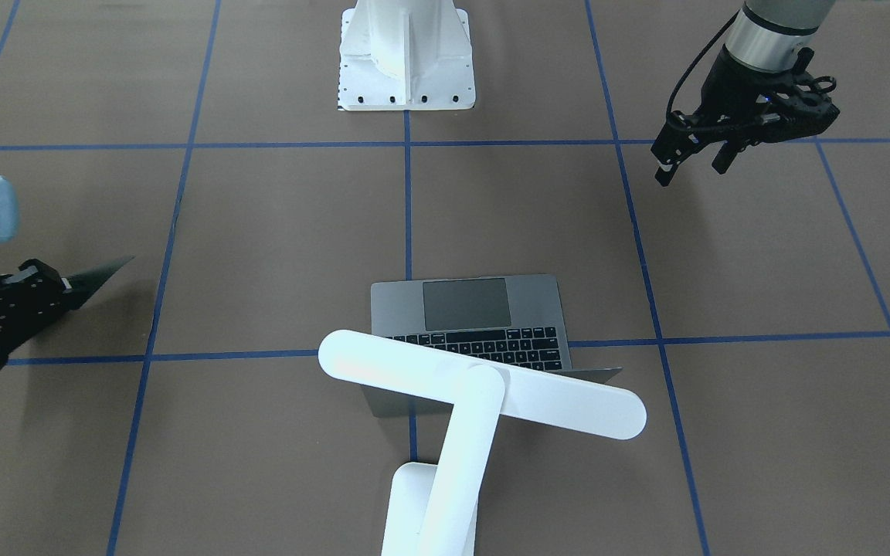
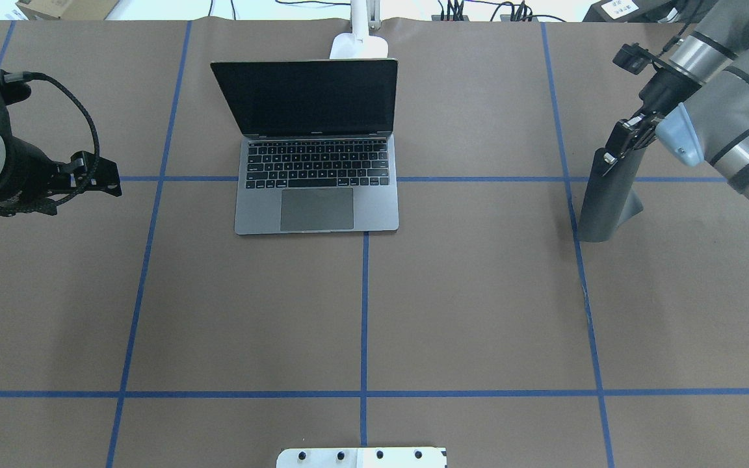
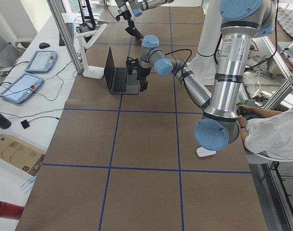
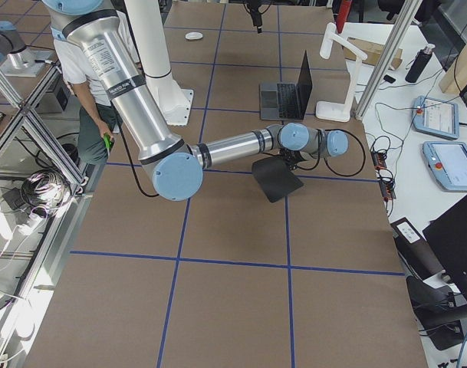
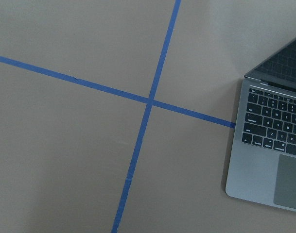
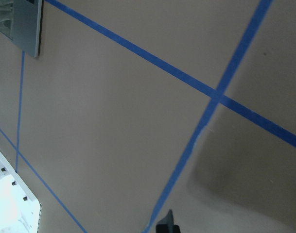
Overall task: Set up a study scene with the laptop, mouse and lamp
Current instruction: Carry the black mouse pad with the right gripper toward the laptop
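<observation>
My left gripper (image 1: 691, 171) hangs in the upper right of the front-facing view, fingers spread with nothing between them. My right gripper (image 2: 621, 138) is clenched on the top edge of a black mat (image 2: 605, 201) at the right of the overhead view. The mat hangs tilted below it, and I cannot tell whether its lower edge touches the table (image 2: 478, 312). The laptop (image 2: 316, 156) sits open in the upper middle of the overhead view, screen dark. The lamp (image 1: 484, 382) stands just behind it — in the front-facing view its bar head crosses the lid. The mouse (image 4: 193, 35) lies at the top of the right-side view — well apart from the laptop.
</observation>
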You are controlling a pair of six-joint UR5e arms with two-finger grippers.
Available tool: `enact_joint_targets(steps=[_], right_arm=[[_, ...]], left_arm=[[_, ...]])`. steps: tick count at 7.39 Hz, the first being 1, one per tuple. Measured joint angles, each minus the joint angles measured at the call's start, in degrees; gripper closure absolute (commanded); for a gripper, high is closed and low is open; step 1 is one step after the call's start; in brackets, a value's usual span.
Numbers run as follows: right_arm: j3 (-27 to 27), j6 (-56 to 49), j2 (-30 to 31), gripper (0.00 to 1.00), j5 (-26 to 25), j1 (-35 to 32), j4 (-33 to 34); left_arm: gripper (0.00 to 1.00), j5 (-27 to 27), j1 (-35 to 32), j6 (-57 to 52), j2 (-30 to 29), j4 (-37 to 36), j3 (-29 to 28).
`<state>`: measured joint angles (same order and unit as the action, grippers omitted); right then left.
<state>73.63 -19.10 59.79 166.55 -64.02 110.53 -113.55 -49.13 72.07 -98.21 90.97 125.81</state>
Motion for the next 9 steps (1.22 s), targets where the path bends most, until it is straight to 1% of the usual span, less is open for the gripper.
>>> enact_joint_targets(steps=[1,2,4,5,7,9], right_arm=[[-2.7,4.5,-2.7,1.0,0.9,1.3,-3.9],[-5.6,6.6,-5.8,1.0,1.3,2.4,-5.5],[-11.9,8.0,-12.1,1.0,1.8,4.2,-6.3],[-14.2,8.3,-14.2,1.0,2.2,4.8,-6.3],[-17.2,9.4,-16.8,1.0,3.7,5.8,-6.4],[-18.8,11.6,-17.4,1.0,7.3,6.3,-6.4]], left_arm=[[0.0,0.0,0.0,0.0,-0.1,0.0,-0.1],[0.0,0.0,0.0,0.0,-0.1,0.0,-0.1],[0.0,0.0,0.0,0.0,-0.1,0.0,-0.1],[0.0,0.0,0.0,0.0,-0.1,0.0,0.0],[0.0,0.0,0.0,0.0,-0.1,0.0,0.2],[0.0,0.1,0.0,1.1,-0.1,0.0,0.6]])
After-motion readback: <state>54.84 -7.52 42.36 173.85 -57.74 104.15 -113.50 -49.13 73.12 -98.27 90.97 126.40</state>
